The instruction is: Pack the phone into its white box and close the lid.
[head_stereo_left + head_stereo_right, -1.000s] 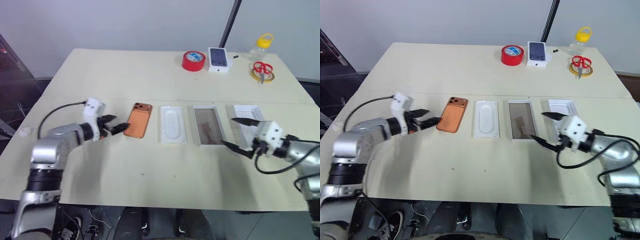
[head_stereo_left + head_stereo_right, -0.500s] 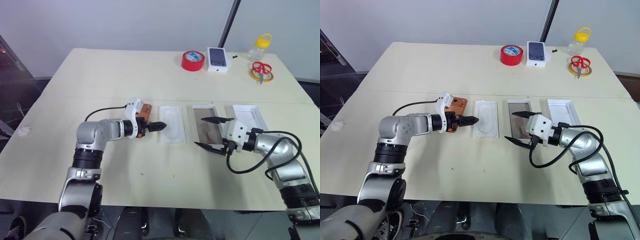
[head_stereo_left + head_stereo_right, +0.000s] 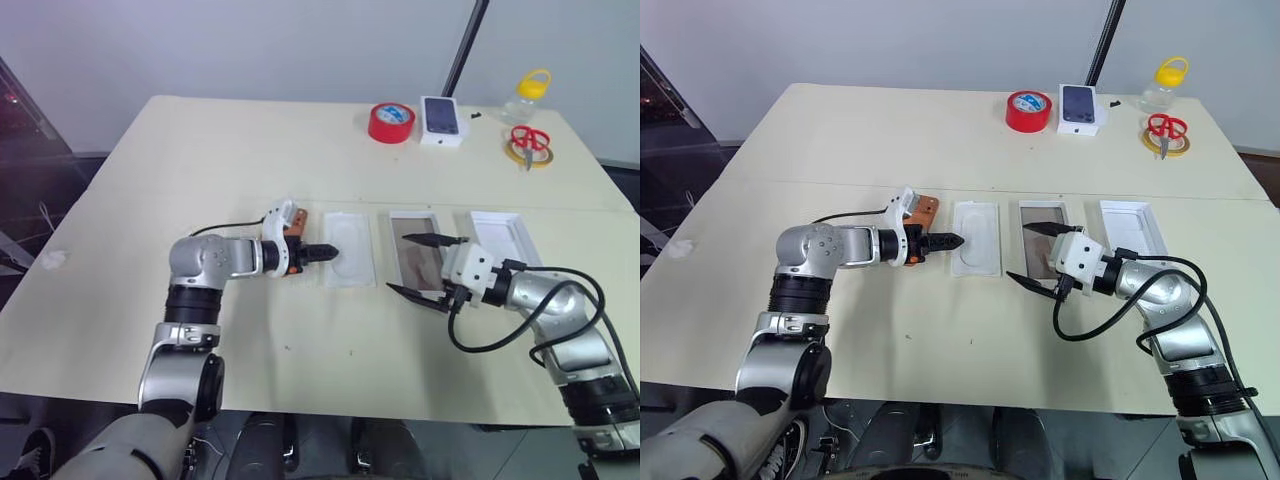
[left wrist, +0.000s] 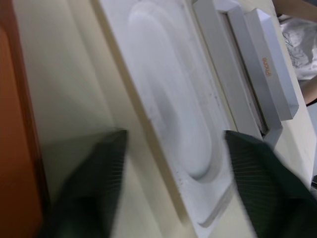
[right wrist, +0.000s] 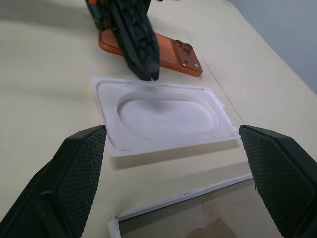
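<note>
Seemingly clearing the white oval-recessed insert tray: half-open left gripper is straddling its nine-o'clock rim, pinch due next; right gripper is hovering wide open

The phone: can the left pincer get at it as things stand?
Probably yes. The phone lies flat and uncovered right beside the left pincer, whose tips rest at the insert tray's edge, just past the phone. Nothing blocks it; the pincer needs pulling back.

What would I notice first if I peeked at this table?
Probably the shiny orange phone lying flat near the middle of the table, beside a white insert tray. The left gripper reaches over that tray's edge. Far back sits a bright red tape roll.
</note>
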